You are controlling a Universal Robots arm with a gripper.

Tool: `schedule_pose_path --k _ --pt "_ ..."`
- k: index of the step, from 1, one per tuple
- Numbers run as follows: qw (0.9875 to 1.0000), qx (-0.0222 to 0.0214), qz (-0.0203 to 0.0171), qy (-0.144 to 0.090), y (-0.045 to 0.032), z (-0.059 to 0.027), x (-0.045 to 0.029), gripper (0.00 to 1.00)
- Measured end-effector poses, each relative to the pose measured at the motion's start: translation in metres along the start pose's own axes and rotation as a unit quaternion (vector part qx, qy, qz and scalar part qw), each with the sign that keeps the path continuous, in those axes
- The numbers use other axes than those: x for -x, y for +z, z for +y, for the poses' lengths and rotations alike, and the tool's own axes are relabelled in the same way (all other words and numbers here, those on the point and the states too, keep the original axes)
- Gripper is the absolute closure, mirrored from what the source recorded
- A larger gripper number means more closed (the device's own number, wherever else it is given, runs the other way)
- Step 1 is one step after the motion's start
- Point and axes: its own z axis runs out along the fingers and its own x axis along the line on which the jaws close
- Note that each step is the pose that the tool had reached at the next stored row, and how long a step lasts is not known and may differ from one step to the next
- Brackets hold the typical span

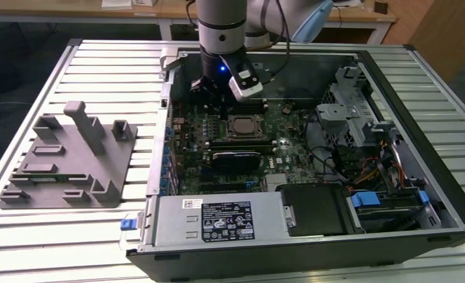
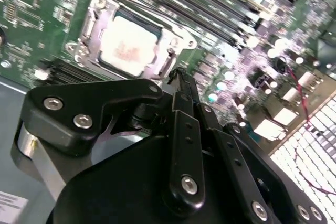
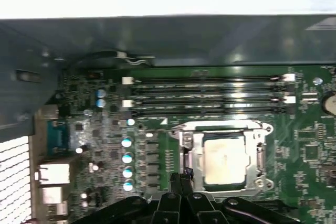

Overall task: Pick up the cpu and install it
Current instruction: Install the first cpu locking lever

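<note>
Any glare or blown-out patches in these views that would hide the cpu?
Second wrist view: the cpu top is washed pale with a pinkish cast, and the vent grille is blown out white. First wrist view: an overexposed white band borders the case wall, cpu plainly visible. Exterior view: even lighting, darker inside the case, a blue light glowing on the arm.

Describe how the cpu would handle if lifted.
The cpu looks flat and metal-topped: probably stiff, light, unlikely to roll. Its smooth top may be slippery. Sunk in the socket frame, its edges look hard to grip.
</note>
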Motion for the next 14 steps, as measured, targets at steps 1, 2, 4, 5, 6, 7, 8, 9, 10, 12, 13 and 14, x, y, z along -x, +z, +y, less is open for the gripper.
schedule_pose_path --k 1,2,4,5,6,7,8,9,10,12,13,14 --pt "1.0 0.0 0.0 0.0 -0.0001 -0.0001 -0.0026 0.89" --pt "1.0 0.0001 0.0 0.0 -0.0002 -0.0002 -0.005 0.89" --pt "1.0 0.0001 0.0 0.0 -0.0004 -0.0004 -0.0103 0.89" --pt "1.0 0.0002 0.0 0.0 -0.0004 -0.0006 -0.0127 0.89" --pt "1.0 0.0002 0.0 0.0 -0.0005 -0.0006 -0.0149 0.89" --pt "1.0 0.0002 0.0 0.0 -0.0006 -0.0007 -0.0172 0.89" --pt "1.0 0.0003 0.0 0.0 -0.0007 -0.0008 -0.0196 0.89" --pt "1.0 0.0003 0.0 0.0 -0.0008 -0.0009 -0.0217 0.89" --pt "1.0 0.0004 0.0 0.0 -0.0008 -0.001 -0.0236 0.89" --pt "1.0 0.0018 0.0001 0.0 -0.001 -0.0011 -0.0265 0.89" --pt "1.0 0.0053 0.0002 0.0 -0.001 -0.0012 -0.0271 0.89" --pt "0.9999 0.0102 0.0004 0.0 -0.001 -0.0012 -0.0276 0.89"
